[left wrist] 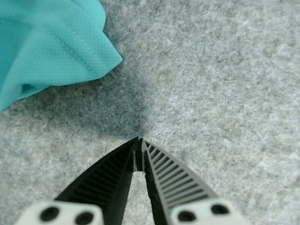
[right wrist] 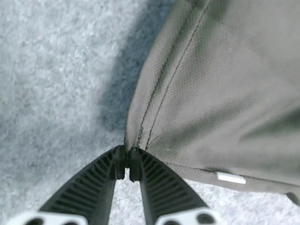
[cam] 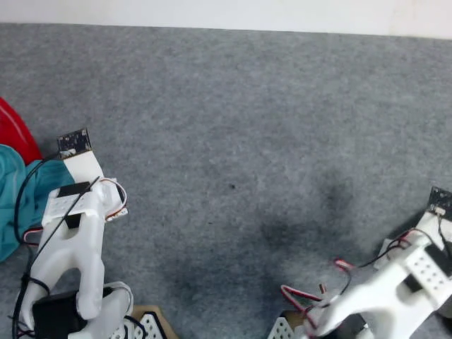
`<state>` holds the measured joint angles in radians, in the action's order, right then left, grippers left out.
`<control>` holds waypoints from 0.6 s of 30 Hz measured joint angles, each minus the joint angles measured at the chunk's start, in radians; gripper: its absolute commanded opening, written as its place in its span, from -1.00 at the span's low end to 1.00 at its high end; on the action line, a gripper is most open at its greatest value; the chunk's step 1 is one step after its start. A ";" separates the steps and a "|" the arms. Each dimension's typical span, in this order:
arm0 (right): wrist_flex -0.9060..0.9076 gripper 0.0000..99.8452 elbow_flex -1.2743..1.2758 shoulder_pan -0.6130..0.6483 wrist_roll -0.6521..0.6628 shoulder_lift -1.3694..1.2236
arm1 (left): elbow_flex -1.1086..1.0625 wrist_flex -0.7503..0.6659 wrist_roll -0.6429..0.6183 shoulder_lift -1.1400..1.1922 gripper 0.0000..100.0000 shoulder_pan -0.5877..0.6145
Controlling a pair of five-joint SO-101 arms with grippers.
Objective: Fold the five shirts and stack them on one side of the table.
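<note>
Grey-brown mesh first: dark shirt [right wrist: 225, 93] clamped by its hem in the right pincer [right wrist: 127, 164], down by the right side of the felt counter [cam: 247, 106]. Looks like the start of drawing this one out to fold. Pull slowly toward the open middle, keeping the hem low so as not to bunch the cloth. Check the bite before hauling; seems thin, right at the seam. Bring over the left pincer [left wrist: 139, 154], tips together on nothing above bare felt just beside the teal shirt [left wrist: 47, 51], to take a second corner and spread flat. Leave the teal shirt and the red shirt [cam: 14, 134] heaped at the left edge for later.
</note>
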<state>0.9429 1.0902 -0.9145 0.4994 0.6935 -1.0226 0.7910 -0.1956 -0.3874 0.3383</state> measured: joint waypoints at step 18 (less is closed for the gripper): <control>0.002 -0.38 -0.052 0.000 -0.107 0.132 | 0.000 0.000 0.000 0.000 -0.99 0.000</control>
<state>0.9444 1.0380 -0.9145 0.3920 0.8255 -1.0226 0.7910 -0.1956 -0.3874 0.3383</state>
